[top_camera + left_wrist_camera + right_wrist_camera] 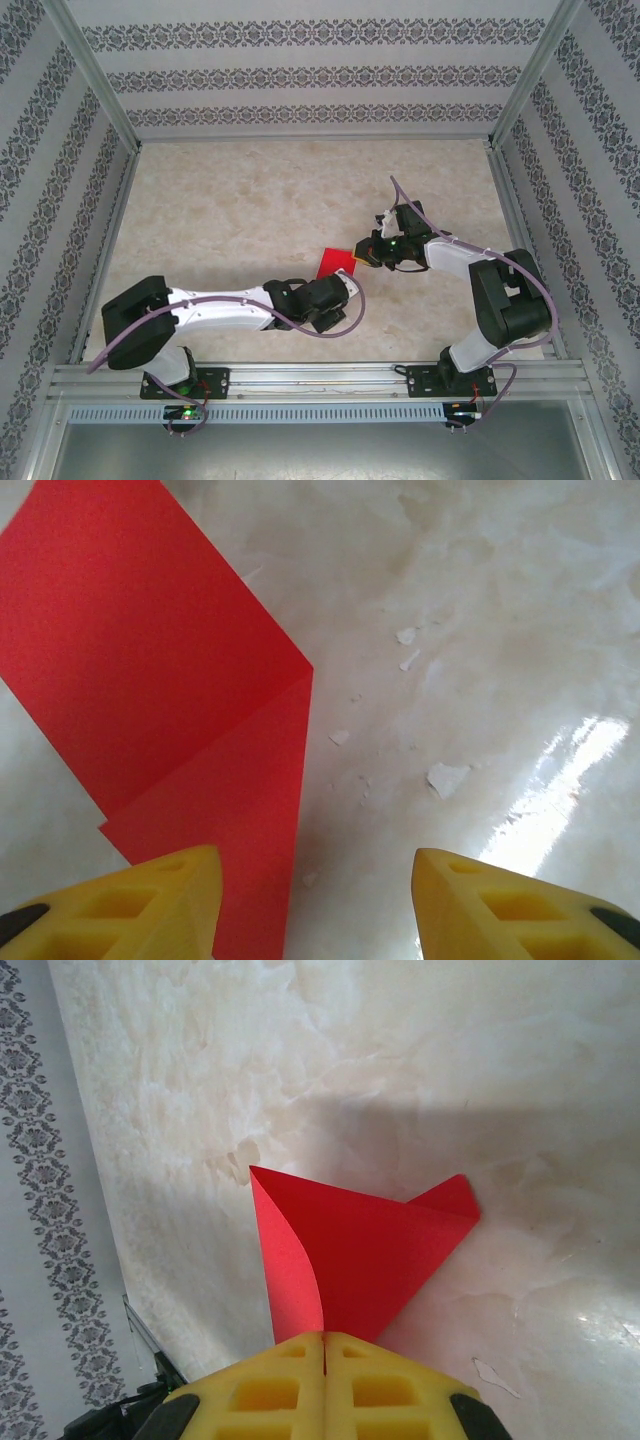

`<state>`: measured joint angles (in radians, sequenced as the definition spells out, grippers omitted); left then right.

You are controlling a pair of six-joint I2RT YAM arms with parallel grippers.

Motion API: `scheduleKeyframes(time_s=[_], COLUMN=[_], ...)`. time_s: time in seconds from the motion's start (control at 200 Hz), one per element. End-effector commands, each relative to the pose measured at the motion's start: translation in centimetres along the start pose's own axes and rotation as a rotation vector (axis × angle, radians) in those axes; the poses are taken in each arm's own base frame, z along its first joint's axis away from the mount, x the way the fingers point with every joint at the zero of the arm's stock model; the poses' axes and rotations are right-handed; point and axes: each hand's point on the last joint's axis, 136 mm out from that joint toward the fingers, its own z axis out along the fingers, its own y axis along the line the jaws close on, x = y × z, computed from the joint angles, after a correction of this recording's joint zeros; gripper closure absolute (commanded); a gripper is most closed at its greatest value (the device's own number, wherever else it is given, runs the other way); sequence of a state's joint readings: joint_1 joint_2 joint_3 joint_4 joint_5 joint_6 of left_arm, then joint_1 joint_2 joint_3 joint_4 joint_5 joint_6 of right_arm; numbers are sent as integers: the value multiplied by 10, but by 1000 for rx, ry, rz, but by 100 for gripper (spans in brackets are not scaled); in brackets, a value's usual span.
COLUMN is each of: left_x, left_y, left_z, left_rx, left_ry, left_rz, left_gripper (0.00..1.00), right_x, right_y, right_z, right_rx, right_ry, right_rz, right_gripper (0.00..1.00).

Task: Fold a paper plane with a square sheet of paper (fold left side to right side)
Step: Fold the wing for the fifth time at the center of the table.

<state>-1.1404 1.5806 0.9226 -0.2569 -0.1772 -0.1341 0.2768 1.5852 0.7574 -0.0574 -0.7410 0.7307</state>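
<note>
Red and partly folded, the square sheet of paper (335,262) lies mid-desk (230,210) with one flap curled upward. Your right end effector (325,1345) is clamped on the sheet's edge. Your left end effector (315,865) hovers with its fingers apart, one over the paper. You have open desk on every side, and the patterned walls (300,75) stand well apart.

- I see a pale marbled surface (250,210), glossy (a bright glare patch in the left wrist view).
- Small white flecks (447,778) lie scattered on it.
- Patterned walls (300,75) enclose it on three sides.
</note>
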Motion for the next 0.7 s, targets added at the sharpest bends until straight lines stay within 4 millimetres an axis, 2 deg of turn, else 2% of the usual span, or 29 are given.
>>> scheduleKeyframes(time_s=[0.0,0.375,0.695], left_x=[1,9,17], left_y=[10,16,21], left_z=[5,28,33], left_rx=[-96,-170,-210], left_ry=[33,93,104], left_rz=[44,91,80], left_gripper=[47,48,57], right_x=[-6,-8,-8], right_y=[2,-3,-6], right_z=[1,5,6], right_rx=[1,7,11], right_ry=[-3,5,11], right_rz=[4,16,22], right_gripper=[99,99,99])
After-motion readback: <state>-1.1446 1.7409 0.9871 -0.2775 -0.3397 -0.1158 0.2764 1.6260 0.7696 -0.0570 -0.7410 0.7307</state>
